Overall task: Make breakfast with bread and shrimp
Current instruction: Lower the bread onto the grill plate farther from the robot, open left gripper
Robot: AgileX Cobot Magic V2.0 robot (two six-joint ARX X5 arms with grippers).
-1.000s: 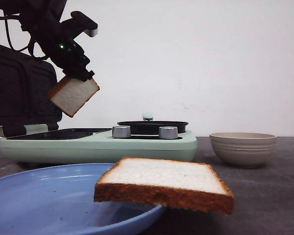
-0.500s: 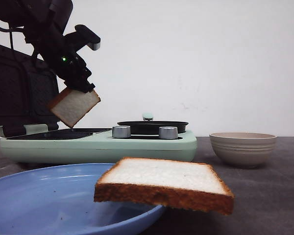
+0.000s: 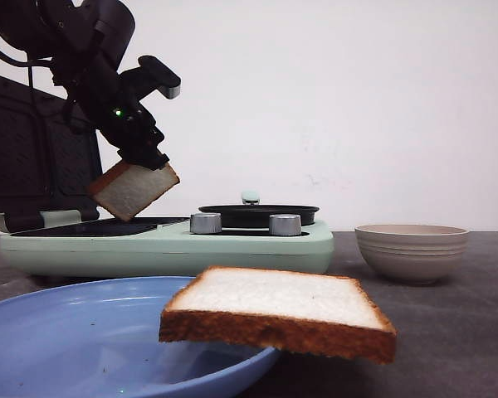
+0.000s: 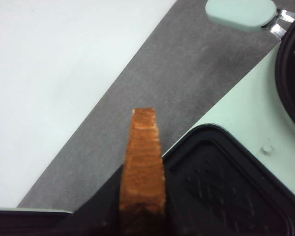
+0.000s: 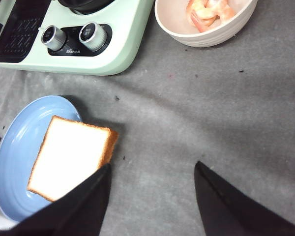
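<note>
slice over the grill plate

your left fingers (image 3: 146, 159) are clenched on one bread slice (image 3: 133, 189), tilted above the black grill plate (image 3: 108, 224) at the cooker's (image 3: 232, 245) left end. release now and it could land on edge or half off the plate. the other slice (image 5: 71, 155) overhangs the blue plate's (image 5: 14, 147) rim on the desk (image 5: 187, 123). your right fingers (image 5: 150, 196) are spread, empty. against the earlier frame, the held slice is lower and further right.
</note>
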